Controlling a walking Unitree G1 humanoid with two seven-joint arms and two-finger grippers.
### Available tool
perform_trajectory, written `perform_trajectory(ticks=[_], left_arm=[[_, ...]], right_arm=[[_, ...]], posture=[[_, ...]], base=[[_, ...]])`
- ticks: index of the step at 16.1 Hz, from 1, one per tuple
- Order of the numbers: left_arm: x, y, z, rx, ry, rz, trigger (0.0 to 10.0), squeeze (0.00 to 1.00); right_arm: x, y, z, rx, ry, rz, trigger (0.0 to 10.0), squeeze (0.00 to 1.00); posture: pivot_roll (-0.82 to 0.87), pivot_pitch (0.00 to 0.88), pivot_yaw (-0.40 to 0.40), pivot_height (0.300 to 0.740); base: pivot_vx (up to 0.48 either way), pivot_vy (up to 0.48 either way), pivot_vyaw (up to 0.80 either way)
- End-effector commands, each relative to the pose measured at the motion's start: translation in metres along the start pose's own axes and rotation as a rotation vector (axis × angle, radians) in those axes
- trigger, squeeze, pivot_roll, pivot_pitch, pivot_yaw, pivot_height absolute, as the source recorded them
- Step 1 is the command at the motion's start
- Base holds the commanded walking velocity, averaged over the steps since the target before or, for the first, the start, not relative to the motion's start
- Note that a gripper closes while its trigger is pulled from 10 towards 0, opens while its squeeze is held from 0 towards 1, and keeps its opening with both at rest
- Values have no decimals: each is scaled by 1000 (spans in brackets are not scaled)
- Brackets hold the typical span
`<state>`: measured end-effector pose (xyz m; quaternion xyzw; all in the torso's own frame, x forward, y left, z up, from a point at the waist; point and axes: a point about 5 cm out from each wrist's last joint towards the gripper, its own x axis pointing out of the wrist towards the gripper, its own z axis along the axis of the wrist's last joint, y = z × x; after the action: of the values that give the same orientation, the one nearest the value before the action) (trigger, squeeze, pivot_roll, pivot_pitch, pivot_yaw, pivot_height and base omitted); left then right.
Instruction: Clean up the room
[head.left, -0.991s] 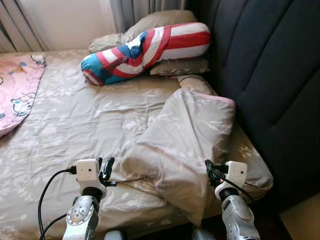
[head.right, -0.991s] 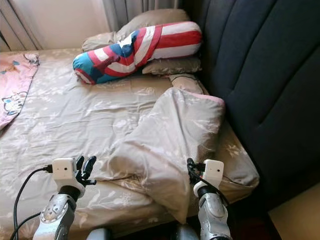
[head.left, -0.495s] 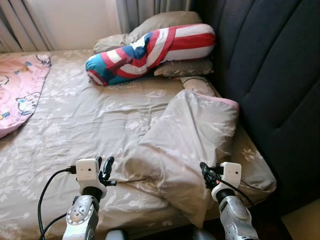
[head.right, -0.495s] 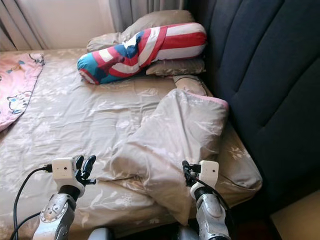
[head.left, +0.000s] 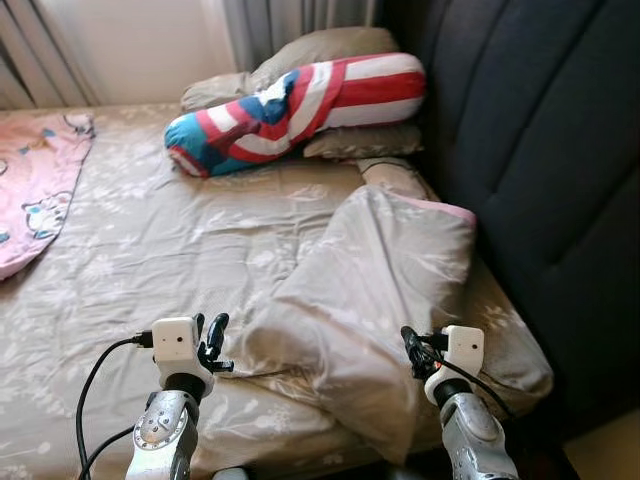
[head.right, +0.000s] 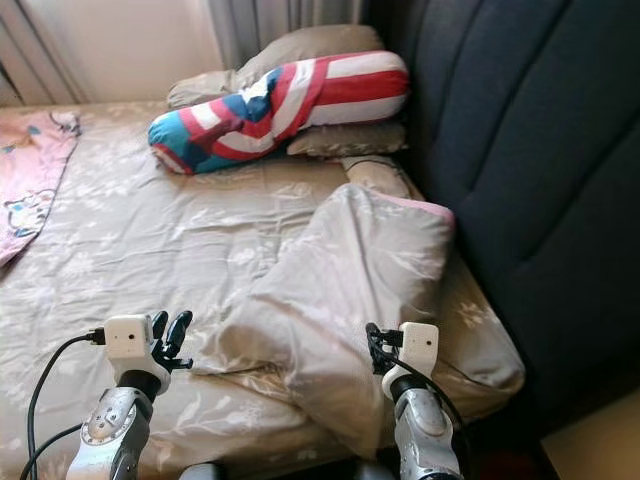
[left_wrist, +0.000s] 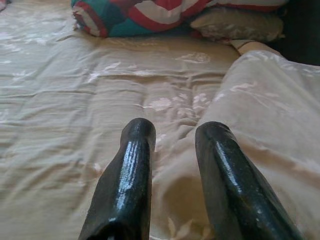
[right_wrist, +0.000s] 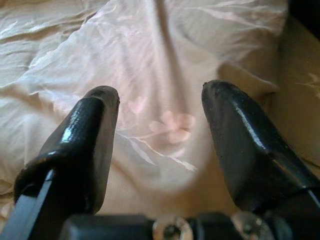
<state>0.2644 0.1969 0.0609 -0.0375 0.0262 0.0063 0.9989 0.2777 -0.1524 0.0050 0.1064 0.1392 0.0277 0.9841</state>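
A crumpled beige blanket (head.left: 370, 280) lies folded over on the near right part of the bed (head.left: 150, 240), its pink-edged corner toward the dark headboard. My left gripper (head.left: 210, 335) hovers low over the sheet just left of the blanket's near fold, open and empty; the left wrist view shows its two fingers (left_wrist: 130, 170) apart, with the fold beyond them. My right gripper (head.left: 412, 350) is at the blanket's near right edge, also open. In the right wrist view the blanket (right_wrist: 160, 60) lies straight ahead between the spread fingers (right_wrist: 90, 135).
A red, white and blue striped bolster (head.left: 300, 105) rests on beige pillows (head.left: 365, 142) at the far end. A pink patterned blanket (head.left: 35, 180) covers the far left. The padded dark headboard (head.left: 540, 150) runs along the right. Curtains (head.left: 280, 20) hang behind.
The camera has shifted a little. My right gripper has edged slightly inward toward the blanket's edge. The left gripper holds its place.
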Motion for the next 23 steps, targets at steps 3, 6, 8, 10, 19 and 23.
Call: perform_trajectory(ticks=[3,6,8,10,19,23], left_arm=[[1,-1,4,3,-16,3,10000,0],[1,-2,4,1,-17,-3,10000,0],[1,-2,5,0,-16,-4,10000,0],[0,-2,5,1,-17,-6,10000,0],[-12,8,14,33,-21,-12,10000,0],[-23,14,14,52,7,-9,10000,0]], right_arm=[[2,1,-2,-3,25,11,10000,0],[4,2,-4,-17,59,11,10000,820],[8,0,-3,-2,79,-21,10000,1000],[14,-6,1,43,115,-82,10000,1000],[28,-18,13,184,217,-196,10000,1000],[24,-24,7,183,253,-244,10000,1000]], posture=[[-1,81,-51,651],[2,83,-50,651],[6,86,-48,651],[14,90,-45,651],[70,134,-14,651],[85,181,6,651]], base=[[274,0,0],[0,0,0],[0,0,0],[0,0,0],[0,0,0],[0,0,0]])
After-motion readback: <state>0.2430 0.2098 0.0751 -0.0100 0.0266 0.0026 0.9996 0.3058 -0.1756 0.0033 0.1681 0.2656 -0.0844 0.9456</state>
